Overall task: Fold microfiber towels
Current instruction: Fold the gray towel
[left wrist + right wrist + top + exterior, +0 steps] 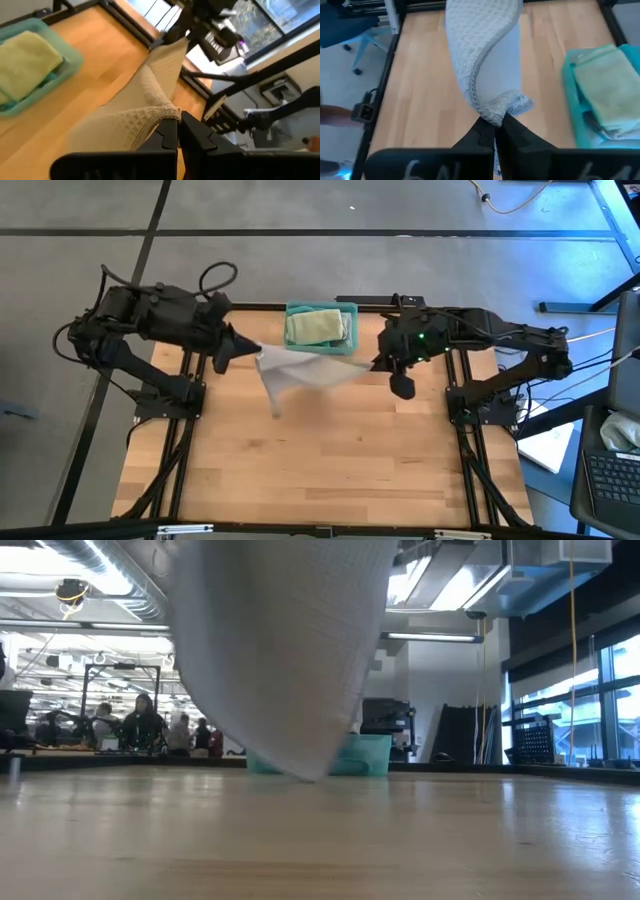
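Observation:
A light grey microfiber towel [300, 370] hangs in the air between my two grippers, over the far middle of the wooden table [320, 470]. My left gripper [250, 350] is shut on its left end and my right gripper [378, 363] on its right end. The cloth sags between them to a low point [310, 775] close to the tabletop; whether it touches, I cannot tell. A pale green towel [318, 327] lies folded in the teal bin [350, 345], just beyond the held towel. My left gripper pinches a hemmed corner [167, 114] of the grey towel between its two fingers, coming from the table's left and slanting down. The cloth runs off toward the other gripper, lifted and slack. My right gripper pinches a bunched corner [495, 112] of the same towel between its two fingers, coming from the table's right and slanting down. The hem curls over beside the fingers, and the cloth hangs away from them in a loose fold.
The teal bin [570, 100] stands at the table's far edge between the two arms. Black frame rails [180, 440] run along the table's left and right sides. The near half of the wooden top [320, 840] is bare. People sit far off in the room [140, 725].

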{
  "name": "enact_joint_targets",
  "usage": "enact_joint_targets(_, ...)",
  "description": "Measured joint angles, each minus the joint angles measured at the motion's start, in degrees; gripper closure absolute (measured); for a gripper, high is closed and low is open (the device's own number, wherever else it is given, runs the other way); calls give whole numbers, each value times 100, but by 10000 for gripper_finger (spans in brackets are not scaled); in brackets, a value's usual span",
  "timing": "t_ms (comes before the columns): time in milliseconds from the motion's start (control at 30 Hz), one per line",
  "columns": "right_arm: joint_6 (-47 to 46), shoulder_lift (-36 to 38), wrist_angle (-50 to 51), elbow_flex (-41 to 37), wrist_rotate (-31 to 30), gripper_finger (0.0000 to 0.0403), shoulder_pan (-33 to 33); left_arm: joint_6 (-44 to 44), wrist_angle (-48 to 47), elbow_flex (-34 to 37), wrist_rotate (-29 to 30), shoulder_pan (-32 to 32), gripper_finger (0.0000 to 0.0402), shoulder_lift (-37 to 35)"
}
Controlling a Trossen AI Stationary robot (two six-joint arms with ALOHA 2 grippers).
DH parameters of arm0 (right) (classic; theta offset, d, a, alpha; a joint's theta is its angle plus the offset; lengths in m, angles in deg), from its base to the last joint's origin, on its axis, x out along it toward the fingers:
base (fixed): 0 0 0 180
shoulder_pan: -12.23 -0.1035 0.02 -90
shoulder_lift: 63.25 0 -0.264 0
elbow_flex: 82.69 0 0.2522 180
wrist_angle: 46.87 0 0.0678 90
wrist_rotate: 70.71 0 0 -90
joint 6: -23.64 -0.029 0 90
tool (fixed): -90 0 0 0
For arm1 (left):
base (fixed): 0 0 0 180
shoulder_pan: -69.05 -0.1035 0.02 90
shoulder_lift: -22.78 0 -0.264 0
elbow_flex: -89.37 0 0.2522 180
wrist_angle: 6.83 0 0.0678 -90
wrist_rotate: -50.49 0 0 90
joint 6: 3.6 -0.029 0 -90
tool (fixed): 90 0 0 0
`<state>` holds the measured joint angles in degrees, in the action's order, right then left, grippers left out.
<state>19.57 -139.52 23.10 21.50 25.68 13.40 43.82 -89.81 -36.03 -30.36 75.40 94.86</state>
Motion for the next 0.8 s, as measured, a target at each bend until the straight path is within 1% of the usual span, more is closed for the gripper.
enact_joint_targets(133,-60,26,113,0,440,399,0,19,-126,113,80,240,401,151)
enact_joint_targets(200,-164,8,195,0,662,399,-2,31,-122,326,78,379,401,234)
enact_joint_targets(267,-161,-24,342,0,683,399,-4,46,-116,607,82,517,401,335)
enact_joint_targets(300,-126,-53,406,0,548,398,-4,13,-112,777,128,565,401,379)
enact_joint_targets(333,-49,-71,449,0,286,398,-4,-82,-120,950,270,597,401,414)
enact_joint_targets(433,175,-123,539,0,-885,398,-2,-127,-319,1428,1087,612,401,462)
enact_joint_targets(500,317,-127,531,0,-1592,398,33,-151,-403,1589,1459,569,401,465)
enact_joint_targets(533,355,-120,513,0,-1843,398,53,-174,-405,1604,1557,512,401,460)
enact_joint_targets(600,411,-59,495,0,-2007,398,66,-269,-414,1572,1613,428,401,426)
enact_joint_targets(700,432,85,492,0,-1991,397,40,-372,-408,1342,1758,414,401,392)
enact_joint_targets(800,311,228,490,0,-1982,397,-120,-535,-388,1077,1817,508,401,374)
